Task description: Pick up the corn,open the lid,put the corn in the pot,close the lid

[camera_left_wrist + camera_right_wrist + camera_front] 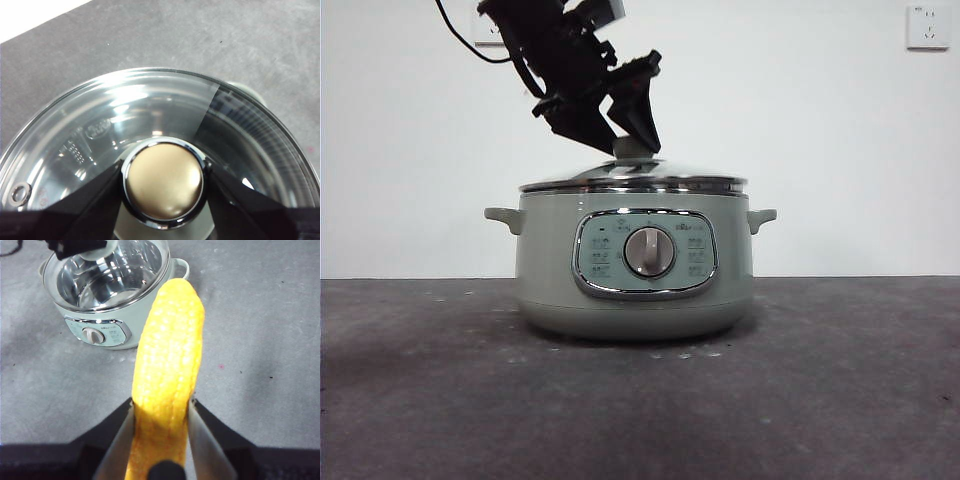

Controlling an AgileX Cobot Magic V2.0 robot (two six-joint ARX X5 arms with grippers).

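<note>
Overhead, left gripper (620, 135) with jaws set either side of the lid (634, 181) knob (164, 181), lid seated on the pot (635, 265) mid-table, right gripper (161, 437) well apart, clenched on the corn (167, 375), pot's inside looking bare steel through glass.

Left end effector (164, 200) reaching down from upper left in front view (620, 125), arm slanting, dark, cable trailing behind. Jaws sitting either side of lid knob (164, 181), pressing against its chrome collar, gripping it. Right end effector (161, 435) hanging high above worktop, well back, looking down from distance. Its jaws clamping on corn (167, 375), cob sticking out forward between them.
</note>
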